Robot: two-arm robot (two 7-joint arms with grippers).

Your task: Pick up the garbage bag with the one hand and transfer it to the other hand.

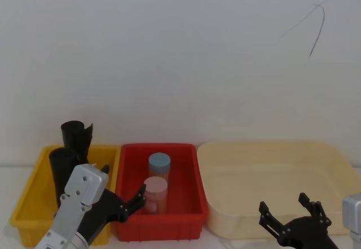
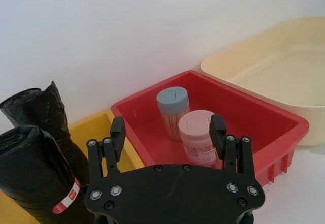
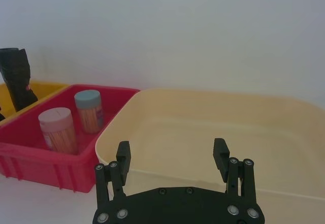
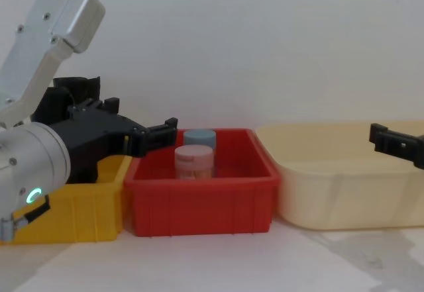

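Plain white wall (image 1: 169,46), pale tabletop (image 4: 331,259) — evenly lit

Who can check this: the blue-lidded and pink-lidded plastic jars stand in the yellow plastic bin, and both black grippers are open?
One error: the blue-lidded plastic jar and pink-lidded plastic jar stand in the red plastic bin, not the yellow plastic bin, as the head view shows. The left gripper and right gripper are open.

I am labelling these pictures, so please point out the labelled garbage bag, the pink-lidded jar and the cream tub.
garbage bag (image 2: 33,173), left wrist view, on its black side.
pink-lidded jar (image 2: 197,125), left wrist view, on its lid.
cream tub (image 3: 213,116), right wrist view, on its far wall.
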